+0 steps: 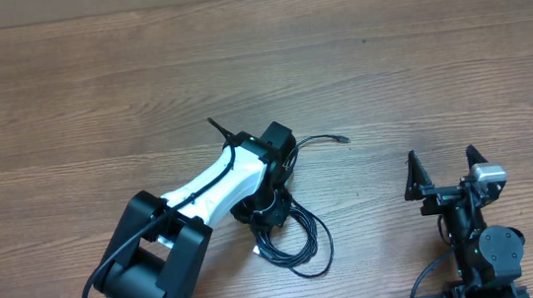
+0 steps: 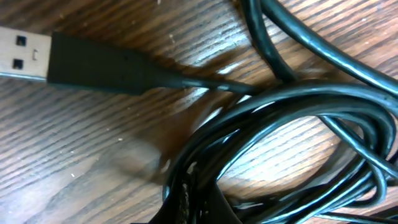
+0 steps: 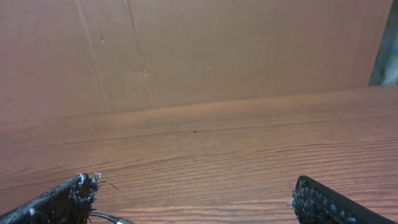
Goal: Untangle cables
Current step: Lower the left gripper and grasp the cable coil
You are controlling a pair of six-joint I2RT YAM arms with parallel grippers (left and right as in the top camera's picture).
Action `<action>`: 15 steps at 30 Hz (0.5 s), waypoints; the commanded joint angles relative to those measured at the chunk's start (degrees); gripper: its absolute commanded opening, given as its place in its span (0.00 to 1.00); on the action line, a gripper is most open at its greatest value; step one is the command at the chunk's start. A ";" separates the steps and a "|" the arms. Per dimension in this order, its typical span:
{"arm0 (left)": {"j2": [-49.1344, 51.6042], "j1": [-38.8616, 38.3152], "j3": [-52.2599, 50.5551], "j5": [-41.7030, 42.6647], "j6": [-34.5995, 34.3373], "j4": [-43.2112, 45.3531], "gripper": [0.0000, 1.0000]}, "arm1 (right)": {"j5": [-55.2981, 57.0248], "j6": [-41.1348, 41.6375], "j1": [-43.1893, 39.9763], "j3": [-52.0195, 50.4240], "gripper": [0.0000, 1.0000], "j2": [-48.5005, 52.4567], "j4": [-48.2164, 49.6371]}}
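At the middle of the table (image 1: 62, 91), the cables (image 1: 301, 243) were coiled directly under the left gripper (image 1: 265, 211), its jaws pressed together on the bundle. The right gripper (image 1: 441, 160), spread wide, was placed well apart to the right, and one plug end (image 1: 343, 139) was pointed that way.

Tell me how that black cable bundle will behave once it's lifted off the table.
The cable bundle will probably sag and dangle, since its thin cords lie in loose loops. Overlapping loops may drag each other up together. The USB plug is likely to swing as the stiff, heavier end.
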 commanded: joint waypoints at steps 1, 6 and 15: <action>0.50 0.92 3.28 1.14 -1.38 -2.29 0.04 | -0.33 -0.42 -0.15 -0.61 1.00 -0.57 0.33; 0.39 5.68 17.68 0.83 -1.36 -11.45 0.04 | -0.33 -0.42 -0.15 -0.61 1.00 -0.57 0.33; 0.39 8.79 33.48 1.07 -1.42 -21.16 0.04 | -0.33 -0.42 -0.15 -0.61 1.00 -0.57 0.33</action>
